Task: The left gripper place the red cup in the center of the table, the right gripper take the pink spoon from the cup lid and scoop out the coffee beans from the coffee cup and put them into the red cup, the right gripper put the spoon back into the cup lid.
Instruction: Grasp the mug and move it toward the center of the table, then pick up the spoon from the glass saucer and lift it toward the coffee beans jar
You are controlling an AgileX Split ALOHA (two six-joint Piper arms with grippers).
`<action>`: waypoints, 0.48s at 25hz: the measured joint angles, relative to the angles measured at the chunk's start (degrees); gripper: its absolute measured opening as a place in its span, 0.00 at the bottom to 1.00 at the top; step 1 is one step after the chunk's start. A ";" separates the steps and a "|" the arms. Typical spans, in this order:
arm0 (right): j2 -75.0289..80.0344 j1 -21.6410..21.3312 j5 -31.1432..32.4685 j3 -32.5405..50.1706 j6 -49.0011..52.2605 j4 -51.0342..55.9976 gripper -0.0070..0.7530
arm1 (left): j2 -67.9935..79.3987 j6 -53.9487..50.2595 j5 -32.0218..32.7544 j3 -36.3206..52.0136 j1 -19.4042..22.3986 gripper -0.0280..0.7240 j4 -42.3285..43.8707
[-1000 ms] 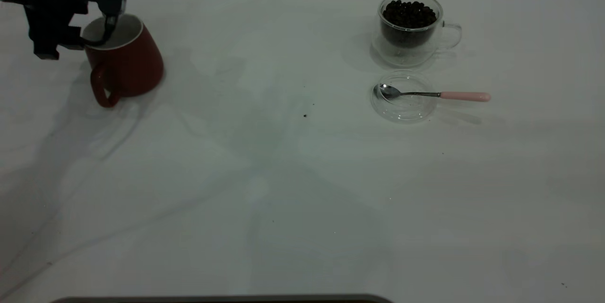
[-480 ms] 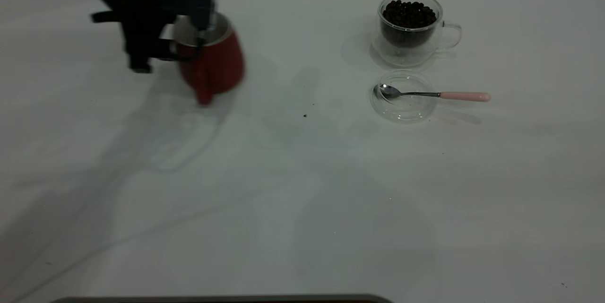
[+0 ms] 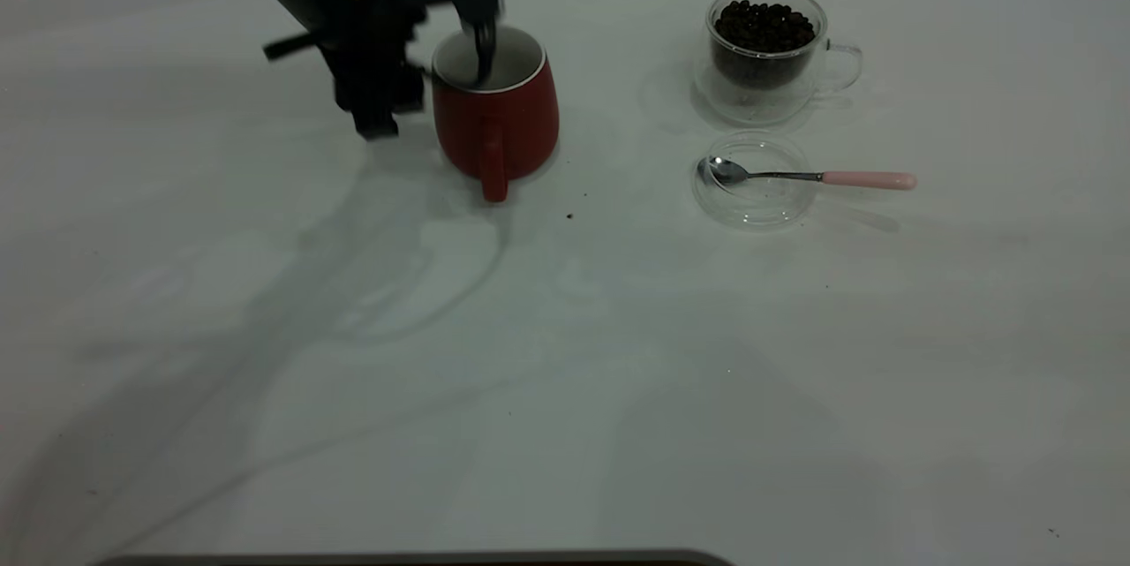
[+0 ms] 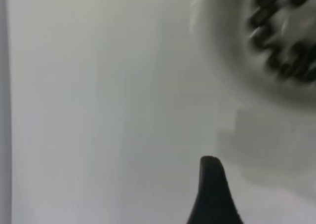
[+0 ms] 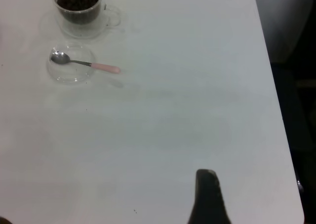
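Observation:
The red cup (image 3: 503,120), white inside, stands upright left of the table's middle toward the back, its handle facing the front. My left gripper (image 3: 447,67) is open at its left rim, one finger (image 3: 483,49) inside the cup. The glass coffee cup (image 3: 764,63) full of coffee beans (image 3: 764,24) stands at the back right; it also shows blurred in the left wrist view (image 4: 281,36). In front of it lies the clear cup lid (image 3: 756,202) with the pink spoon (image 3: 869,180) across it, bowl in the lid. My right gripper (image 5: 207,199) hangs far from the spoon (image 5: 103,67), near the table's right side.
A few stray dark specks (image 3: 569,215) lie on the white table (image 3: 565,372) between the red cup and the lid. The table's right edge (image 5: 276,110) drops to a dark floor.
My left gripper has slid the red cup from the far left of the table rightward to beside the middle. Spoon, lid and coffee cup have not moved.

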 joint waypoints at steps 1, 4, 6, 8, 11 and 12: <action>0.00 0.00 0.00 0.00 0.00 0.00 0.76 | -1.64 -2.86 3.19 0.00 0.11 0.82 0.07; 0.00 0.00 0.00 0.00 0.00 0.00 0.76 | -7.41 -12.43 13.99 0.00 0.68 0.82 0.69; 0.00 0.00 0.00 0.00 0.00 0.00 0.76 | -12.03 -18.72 21.26 0.00 1.24 0.82 0.71; 0.00 0.00 0.00 0.00 0.00 0.00 0.76 | -16.65 -25.46 28.71 0.00 1.80 0.82 0.58; 0.00 0.00 0.00 0.00 0.00 0.00 0.76 | -24.64 -32.80 36.73 0.00 2.59 0.82 0.23; 0.00 0.00 0.00 0.00 0.00 0.00 0.76 | -27.58 -34.14 39.55 0.00 2.72 0.82 0.12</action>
